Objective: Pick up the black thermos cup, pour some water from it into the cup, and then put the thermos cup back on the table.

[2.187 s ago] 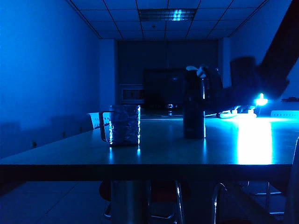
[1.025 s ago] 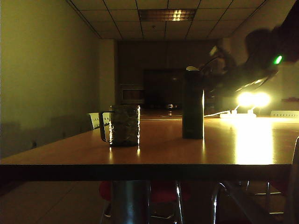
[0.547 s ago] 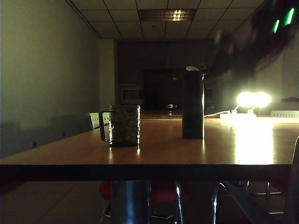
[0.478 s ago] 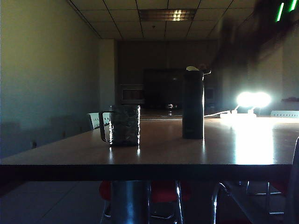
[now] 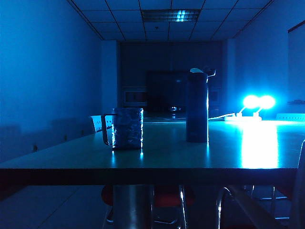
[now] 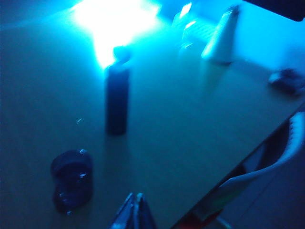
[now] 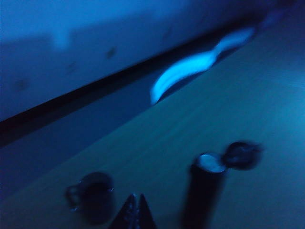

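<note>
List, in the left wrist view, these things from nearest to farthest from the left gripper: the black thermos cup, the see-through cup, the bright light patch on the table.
Measured from the left gripper, shut above the table's near part:
1. The cup, close beside the fingertips, standing on the table.
2. The black thermos cup, upright, farther along the table.
3. The light patch, beyond the thermos, at the far end.

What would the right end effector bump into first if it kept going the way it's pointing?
Probably the bare table. The shut right end effector points between the cup and the black thermos cup, touching neither. The blur makes depth uncertain.
</note>
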